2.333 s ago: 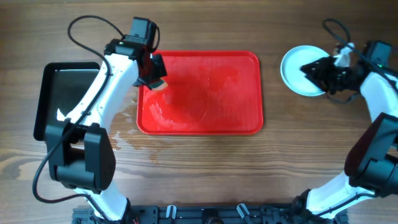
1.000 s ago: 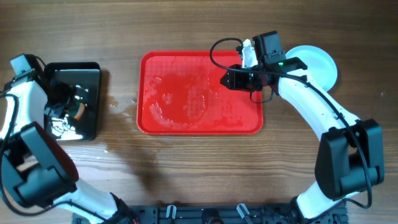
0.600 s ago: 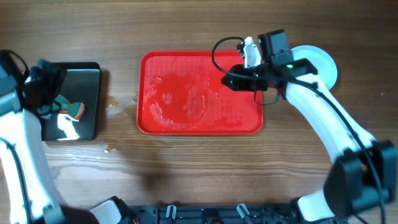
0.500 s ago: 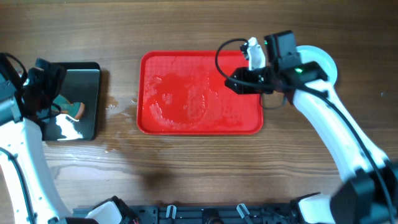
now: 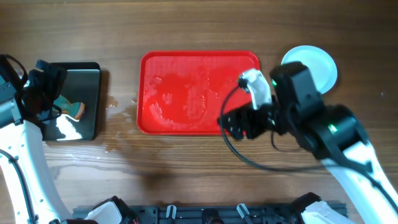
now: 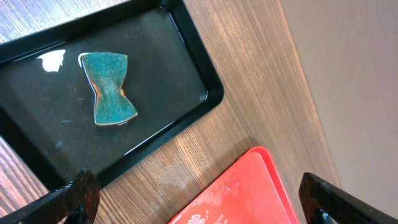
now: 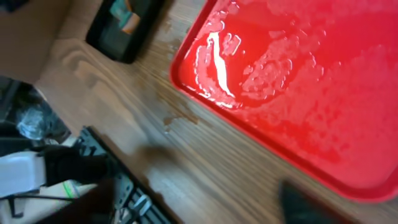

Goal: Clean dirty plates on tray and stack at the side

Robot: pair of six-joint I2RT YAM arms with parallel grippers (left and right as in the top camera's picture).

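Left gripper (image 6: pixel 196 194) spread, at black tray (image 6: pixel 180 74); right gripper (image 5: pixel 235 124) raised over red tray (image 5: pixel 186 65) rim, mostly open

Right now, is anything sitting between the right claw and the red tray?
Nothing visible. The right gripper hangs over the tray's near right edge; the tray holds only wet patches. The plates sit on the table past its right side.
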